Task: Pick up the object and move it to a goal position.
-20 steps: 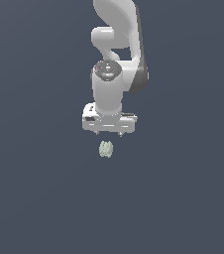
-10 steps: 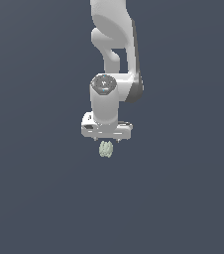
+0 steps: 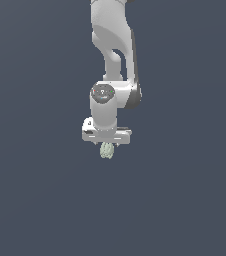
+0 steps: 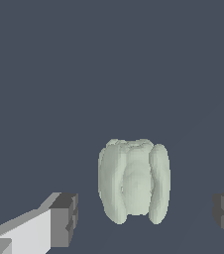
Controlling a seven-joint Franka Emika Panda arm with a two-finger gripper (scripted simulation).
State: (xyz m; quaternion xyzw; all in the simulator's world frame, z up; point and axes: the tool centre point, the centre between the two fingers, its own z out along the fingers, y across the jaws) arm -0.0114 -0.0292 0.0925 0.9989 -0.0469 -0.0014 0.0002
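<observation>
End effector (image 3: pixel 106 143) is low over the ridged pale green object (image 3: pixel 106 150), fingers (image 4: pixel 64 219) spread wide (clear gaps on both sides in the wrist view), nothing gripped. The object (image 4: pixel 134 180) sits upright between them on the grey tabletop (image 3: pixel 185 200).

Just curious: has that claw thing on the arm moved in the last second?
Yes. The gripper has come down toward the object, which stayed put; its open fingers now flank it.

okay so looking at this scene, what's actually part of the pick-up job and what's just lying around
Part of the job:
- the pale green ridged object
- the pincer, open, one finger on each side of the object, not touching it

Just lying around:
- nothing else visible, only the plain dark surface
</observation>
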